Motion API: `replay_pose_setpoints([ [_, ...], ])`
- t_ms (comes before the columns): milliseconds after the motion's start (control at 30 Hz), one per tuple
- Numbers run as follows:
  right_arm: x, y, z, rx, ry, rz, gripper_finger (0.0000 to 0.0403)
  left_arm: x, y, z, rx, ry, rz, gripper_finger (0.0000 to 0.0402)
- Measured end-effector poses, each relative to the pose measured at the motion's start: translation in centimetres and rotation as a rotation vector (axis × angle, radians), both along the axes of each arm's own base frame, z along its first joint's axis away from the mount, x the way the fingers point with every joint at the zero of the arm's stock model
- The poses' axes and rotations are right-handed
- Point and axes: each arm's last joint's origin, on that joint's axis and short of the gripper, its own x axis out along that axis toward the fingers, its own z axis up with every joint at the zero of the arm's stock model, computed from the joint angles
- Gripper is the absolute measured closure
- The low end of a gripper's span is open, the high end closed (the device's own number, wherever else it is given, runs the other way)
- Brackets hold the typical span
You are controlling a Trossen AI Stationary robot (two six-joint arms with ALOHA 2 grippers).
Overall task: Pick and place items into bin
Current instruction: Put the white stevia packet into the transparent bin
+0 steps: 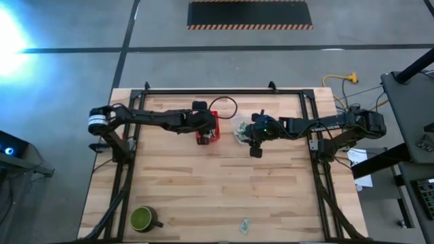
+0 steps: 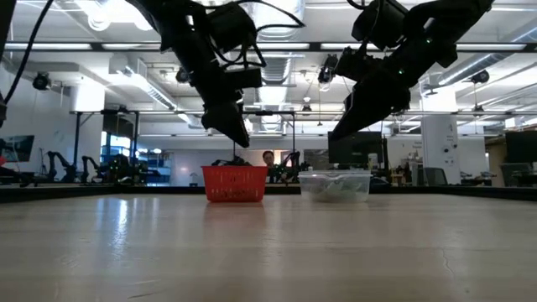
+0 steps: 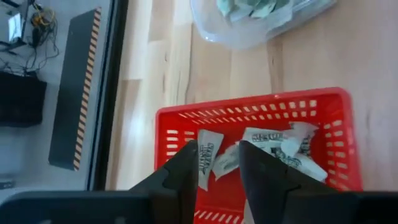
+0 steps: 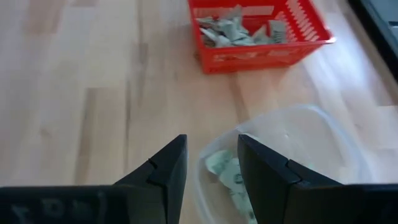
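Observation:
The red basket (image 1: 209,130) stands in the middle of the table's far half and holds several pale green-and-white wrappers (image 3: 273,146). My left gripper (image 3: 219,168) hovers open just above it (image 2: 236,136). To the basket's right stands a clear plastic tub (image 1: 241,130) with more wrappers (image 4: 225,169) lying in it. Above that tub my right gripper (image 4: 211,167) is open and empty, well clear of the rim (image 2: 342,131). One stray wrapper (image 1: 244,225) lies flat by the table's near edge.
A green mug (image 1: 142,218) stands at the table's near left corner. A dark metal frame (image 1: 224,93) runs along the far edge and both sides of the table. A black cable (image 1: 224,105) loops above the basket. Bare wood lies between the basket and the near edge.

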Motion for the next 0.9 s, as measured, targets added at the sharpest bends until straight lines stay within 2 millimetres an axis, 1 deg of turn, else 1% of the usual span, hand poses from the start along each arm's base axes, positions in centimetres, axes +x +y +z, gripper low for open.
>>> replay_pose_setpoints([
  [100, 0.0, 0.3, 0.0, 0.054, -0.009, 0.037, 0.0267, -0.2, -0.9, 1.0, 0.007, -0.025, -0.023, 0.0303],
  [167, 0.1, 0.8, 0.1, 0.083, -0.015, 0.091, 0.0264, -0.6, -2.0, 1.9, 0.006, -0.04, -0.041, 0.0304],
  [333, 0.3, 3.7, 0.1, 0.145, -0.025, 0.349, 0.0261, -2.2, -5.1, 3.6, -0.024, -0.091, -0.082, 0.0304],
  [467, 0.3, 6.2, 0.1, 0.163, -0.025, 0.457, 0.0265, -3.7, -7.9, 4.6, -0.063, -0.165, -0.12, 0.0304],
  [567, 0.3, 8.1, 0.3, 0.168, -0.044, 0.521, 0.0268, -4.7, -9.8, 4.5, -0.074, -0.199, -0.124, 0.0304],
  [633, 0.4, 9.4, 0.6, 0.181, -0.092, 0.568, 0.0268, -5.2, -10.9, 4.5, -0.069, -0.234, -0.125, 0.0304],
  [733, 0.8, 11.6, 0.9, 0.204, -0.189, 0.679, 0.0266, -5.5, -12.3, 3.8, -0.06, -0.26, -0.131, 0.0304],
  [833, 1.3, 14.0, 0.6, 0.199, -0.275, 0.785, 0.0262, -5.7, -13.4, 3.1, -0.054, -0.29, -0.155, 0.0304],
  [900, 1.5, 15.3, 0.1, 0.183, -0.293, 0.841, 0.026, -5.7, -13.9, 2.8, -0.063, -0.303, -0.164, 0.0304],
])
